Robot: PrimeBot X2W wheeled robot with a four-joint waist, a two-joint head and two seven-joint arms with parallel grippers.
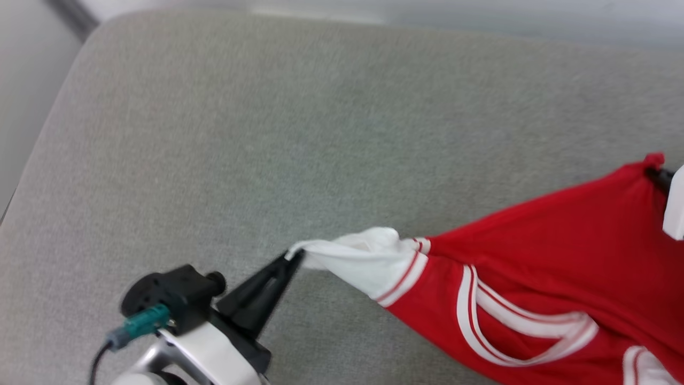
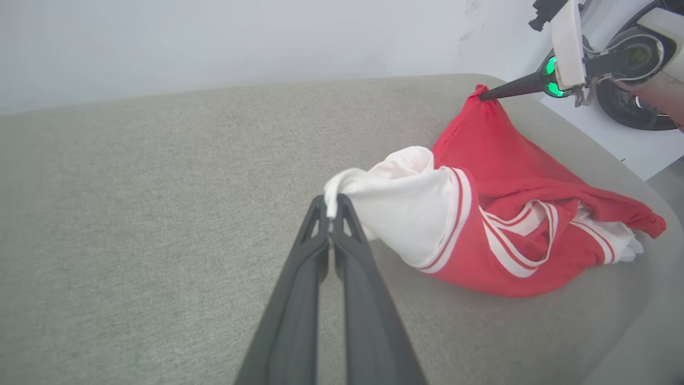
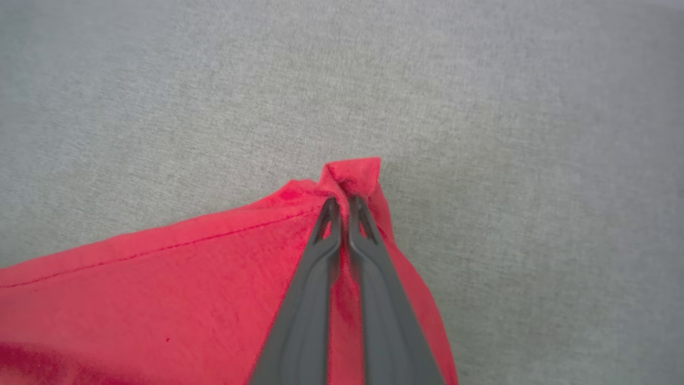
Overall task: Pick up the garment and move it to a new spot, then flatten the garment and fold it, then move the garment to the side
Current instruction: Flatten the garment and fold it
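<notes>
The garment, judged light and limp, best held at hems, is found lower right on the cushion, white sleeve pinched by left gripper, red corner by right gripper.

Grey fabric cushion, pale wall behind

head looks down; close wrist views probably share the garment.

We take this for a plain lab or test room, though we cannot be sure: a grey cloth-covered pad with rounded corners, a pale wall behind it, pale floor beside it
</notes>
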